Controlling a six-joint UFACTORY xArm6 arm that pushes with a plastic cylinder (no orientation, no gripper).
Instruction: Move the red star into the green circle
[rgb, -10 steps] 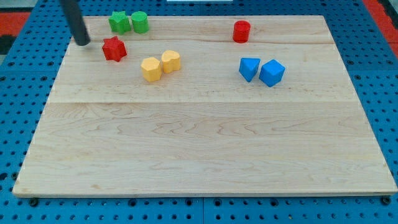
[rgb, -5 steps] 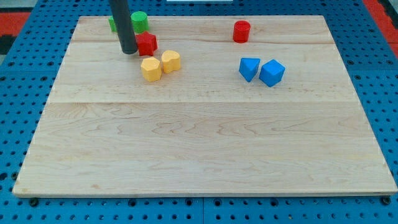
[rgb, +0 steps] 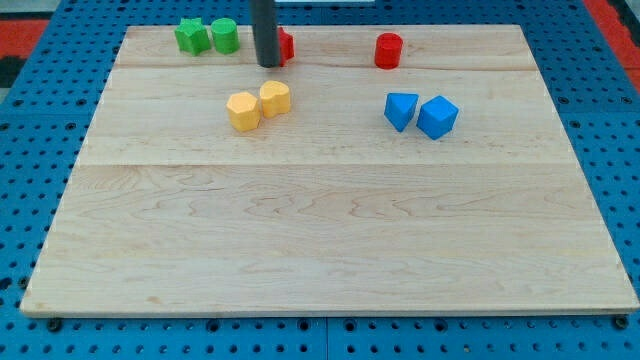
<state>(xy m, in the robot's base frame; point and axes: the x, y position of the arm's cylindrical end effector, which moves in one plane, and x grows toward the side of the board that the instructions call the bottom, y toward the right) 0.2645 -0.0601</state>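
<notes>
My tip (rgb: 268, 64) is seen pressed against the red star (rgb: 285, 46), mostly hidden behind the rod near the surface's (rgb: 320, 220) top edge, right of the green circle (rgb: 224, 36); no grasping end effector is fitted.

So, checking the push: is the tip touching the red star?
Cannot tell: in the camera view my tip overlaps the red star, hiding any contact or gap.
</notes>
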